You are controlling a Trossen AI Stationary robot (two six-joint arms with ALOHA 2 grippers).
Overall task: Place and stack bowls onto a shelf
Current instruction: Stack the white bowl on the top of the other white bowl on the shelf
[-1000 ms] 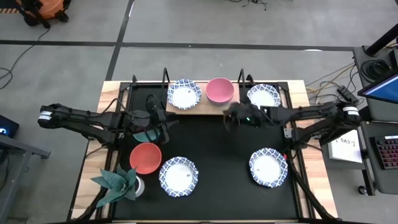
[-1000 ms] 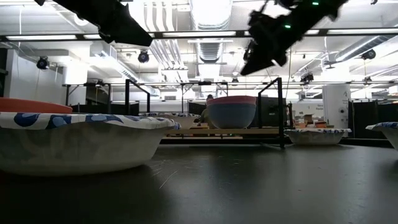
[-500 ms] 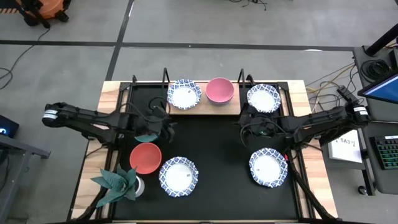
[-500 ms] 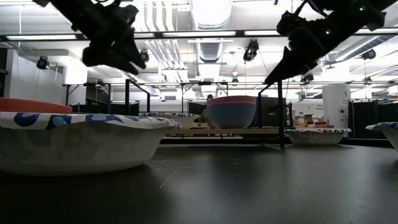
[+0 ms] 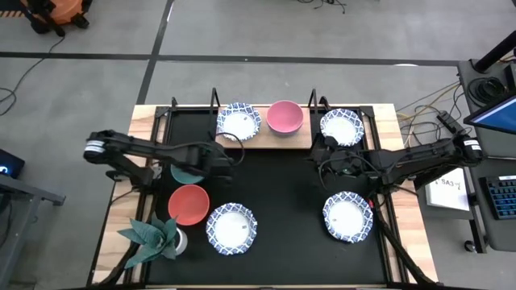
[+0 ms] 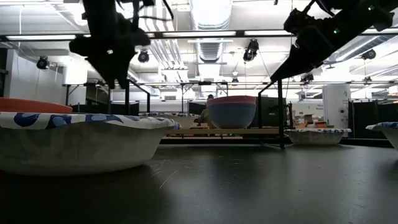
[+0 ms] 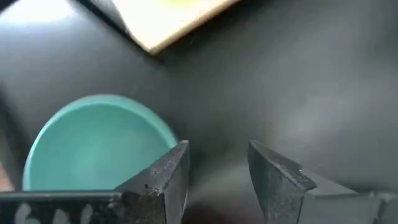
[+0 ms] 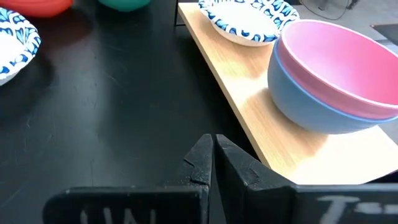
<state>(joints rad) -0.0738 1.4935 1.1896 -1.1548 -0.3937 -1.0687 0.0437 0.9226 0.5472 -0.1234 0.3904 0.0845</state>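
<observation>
My left gripper (image 5: pixel 222 159) (image 7: pixel 217 177) hangs open above the black tabletop, just right of the green bowl (image 5: pixel 185 172) (image 7: pixel 93 146), which rests on its base. My right gripper (image 5: pixel 316 159) (image 8: pixel 213 158) is shut and empty, in the air in front of the shelf's (image 5: pixel 266 138) (image 8: pixel 249 106) right end. On the shelf sit a patterned bowl (image 5: pixel 239 121) (image 8: pixel 245 15) and a pink bowl nested in a blue one (image 5: pixel 285 117) (image 8: pixel 329 81). On the table stand the red bowl (image 5: pixel 189 204) and patterned bowls (image 5: pixel 231 228) (image 5: pixel 347 216) (image 5: pixel 342 126).
A green star-shaped plant in a white pot (image 5: pixel 153 234) stands at the near left corner. Black uprights (image 5: pixel 214 101) rise at the shelf's ends. Bare tabletop (image 5: pixel 278 189) lies between the two arms. Cables and a monitor sit beyond the right edge.
My right gripper drew back from the shelf's front edge toward the table's right and near side, then held still. My left gripper moved toward the table's right, clear of the green bowl, and tipped to point straight down. No bowl moved.
</observation>
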